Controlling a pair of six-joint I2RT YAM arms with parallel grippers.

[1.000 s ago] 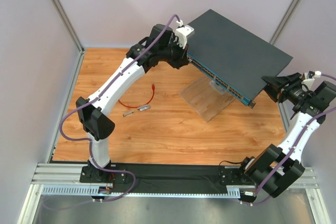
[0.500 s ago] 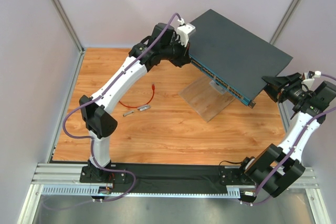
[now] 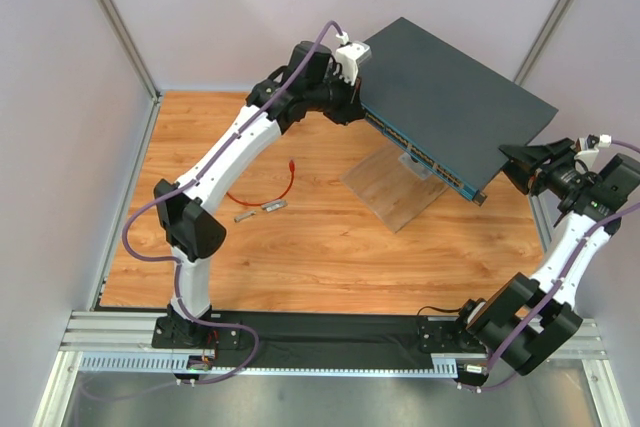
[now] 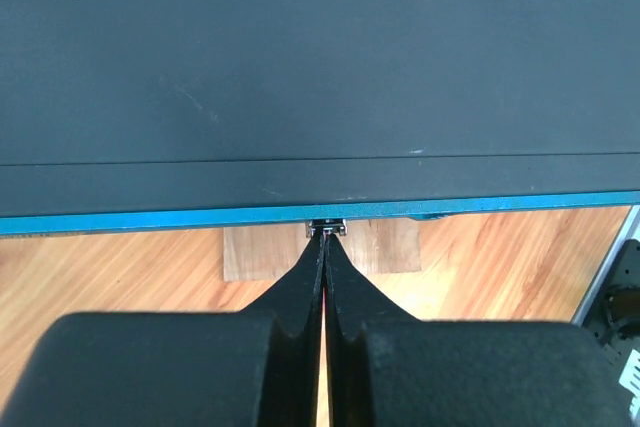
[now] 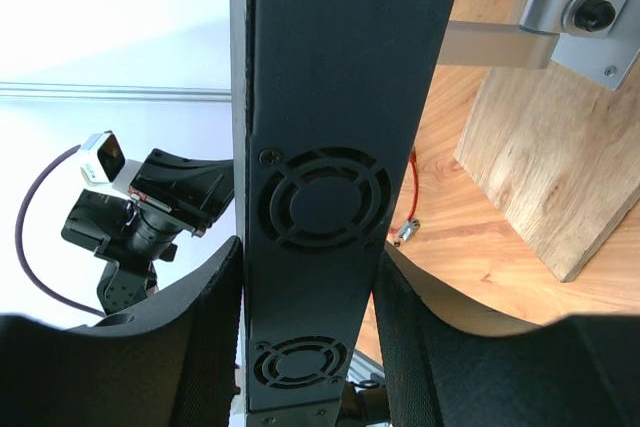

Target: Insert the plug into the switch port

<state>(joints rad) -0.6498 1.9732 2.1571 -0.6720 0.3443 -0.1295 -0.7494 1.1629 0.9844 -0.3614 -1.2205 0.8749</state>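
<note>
The switch (image 3: 450, 97) is a wide dark box held up at a tilt, with its row of ports (image 3: 410, 147) on the blue front face. My left gripper (image 3: 355, 110) is shut. Its tips (image 4: 327, 230) touch the blue front edge (image 4: 150, 220) near the box's left corner. A small metallic piece sits at the tips and a red sliver shows in the seam; I cannot tell what they are. My right gripper (image 5: 305, 347) is shut on the switch's fan-grilled end (image 5: 325, 197). The red cable (image 3: 265, 195) lies on the table, its plug end (image 3: 291, 162) apart from both grippers.
A wooden stand (image 3: 395, 187) with a metal post (image 5: 560, 22) sits under the switch. Small grey stubs (image 3: 258, 211) lie by the cable. White walls close in the left, back and right. A metal rail (image 3: 300, 332) runs along the near edge.
The left arm has crept a little right along the switch's front corner, its elbow shifting with it. The right arm, switch and cable have not moved.
</note>
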